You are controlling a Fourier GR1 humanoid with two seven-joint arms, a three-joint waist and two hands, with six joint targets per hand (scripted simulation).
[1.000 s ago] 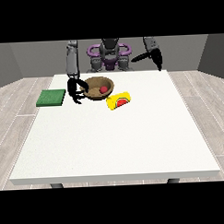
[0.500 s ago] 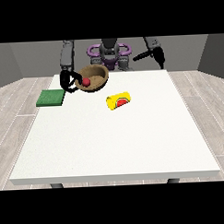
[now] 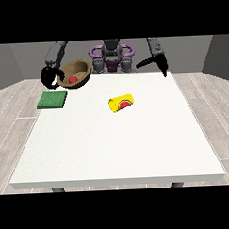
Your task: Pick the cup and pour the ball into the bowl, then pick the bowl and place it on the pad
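The fingers of the hand at the view's left [image 3: 49, 77] are curled round the rim of the brown bowl [image 3: 76, 73], holding it lifted and tilted above the far left part of the white bench [image 3: 113, 144]. The red ball [image 3: 73, 79] lies inside the bowl. The green pad [image 3: 52, 99] lies flat on the bench just below and to the left of the bowl, nearer the camera. The yellow cup [image 3: 121, 103] lies on its side on the bench, well to the right of the pad. The hand at the view's right [image 3: 162, 65] hangs in the air far right of the bowl, its fingers straight and holding nothing.
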